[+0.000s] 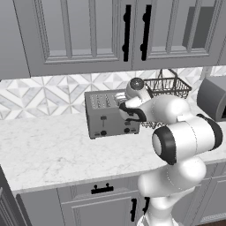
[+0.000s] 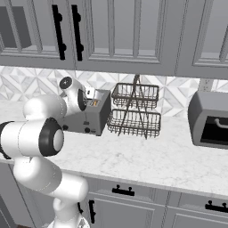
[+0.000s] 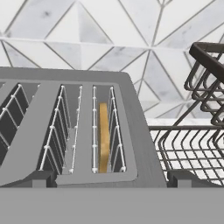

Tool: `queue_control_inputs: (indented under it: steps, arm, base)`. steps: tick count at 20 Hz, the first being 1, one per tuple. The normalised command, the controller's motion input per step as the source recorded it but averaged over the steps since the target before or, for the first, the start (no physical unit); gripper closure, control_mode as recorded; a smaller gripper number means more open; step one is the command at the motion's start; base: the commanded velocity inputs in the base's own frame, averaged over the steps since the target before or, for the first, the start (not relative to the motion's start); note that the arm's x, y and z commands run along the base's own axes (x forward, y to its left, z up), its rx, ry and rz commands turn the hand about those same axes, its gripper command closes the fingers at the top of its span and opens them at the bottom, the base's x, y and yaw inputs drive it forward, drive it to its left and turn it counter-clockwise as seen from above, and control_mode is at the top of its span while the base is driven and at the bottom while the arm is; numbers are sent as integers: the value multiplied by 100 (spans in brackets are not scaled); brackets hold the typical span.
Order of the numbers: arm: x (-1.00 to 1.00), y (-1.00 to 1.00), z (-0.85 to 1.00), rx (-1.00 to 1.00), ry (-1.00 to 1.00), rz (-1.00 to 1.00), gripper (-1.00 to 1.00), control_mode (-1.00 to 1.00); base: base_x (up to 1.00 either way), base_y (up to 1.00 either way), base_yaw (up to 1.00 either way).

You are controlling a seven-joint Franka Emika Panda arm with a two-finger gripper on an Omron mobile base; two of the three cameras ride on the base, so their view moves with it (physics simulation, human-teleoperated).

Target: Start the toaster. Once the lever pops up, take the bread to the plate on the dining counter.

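The brushed-grey toaster [image 1: 106, 117] [image 2: 89, 119] stands on the marble counter against the tiled wall. My gripper [image 1: 122, 100] [image 2: 91, 95] hovers just above its right end, pointing down. In the hand view the gripper [image 3: 111, 179] is open, its two dark fingertips [image 3: 43, 178] spread wide over the toaster's [image 3: 135, 131] near edge, holding nothing. The bread [image 3: 103, 135], a thin tan slice, stands on edge in the rightmost slot, sunk between the wire guides. Two black levers and knobs show on the toaster's front, partly behind my arm. The plate and the dining counter are out of view.
A two-tier dark wire basket [image 1: 170, 86] [image 2: 136, 109] [image 3: 197, 131] stands close to the toaster's right. Farther right sits a bigger grey box appliance [image 1: 214, 97] [image 2: 209, 118]. Grey upper cabinets [image 1: 88, 31] hang low overhead. Bare marble counter [image 1: 53, 150] spreads left and front.
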Motion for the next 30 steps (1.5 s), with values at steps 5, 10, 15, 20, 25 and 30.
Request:
queue_control_inputs:
  steps: [5, 10, 15, 20, 25, 30]
  arm:
    - [0, 0, 0, 0, 0, 0, -100, -100]
    - [0, 0, 0, 0, 0, 0, -100, -100]
    - [0, 0, 0, 0, 0, 0, -100, -100]
    - [0, 0, 0, 0, 0, 0, -100, -100]
    - [0, 0, 0, 0, 0, 0, -100, -100]
    - [0, 0, 0, 0, 0, 0, -100, -100]
  base:
    - [0, 0, 0]
    - [0, 0, 0]
    - [0, 0, 0]
    - [0, 0, 0]
    - [0, 0, 0]
    - [0, 0, 0]
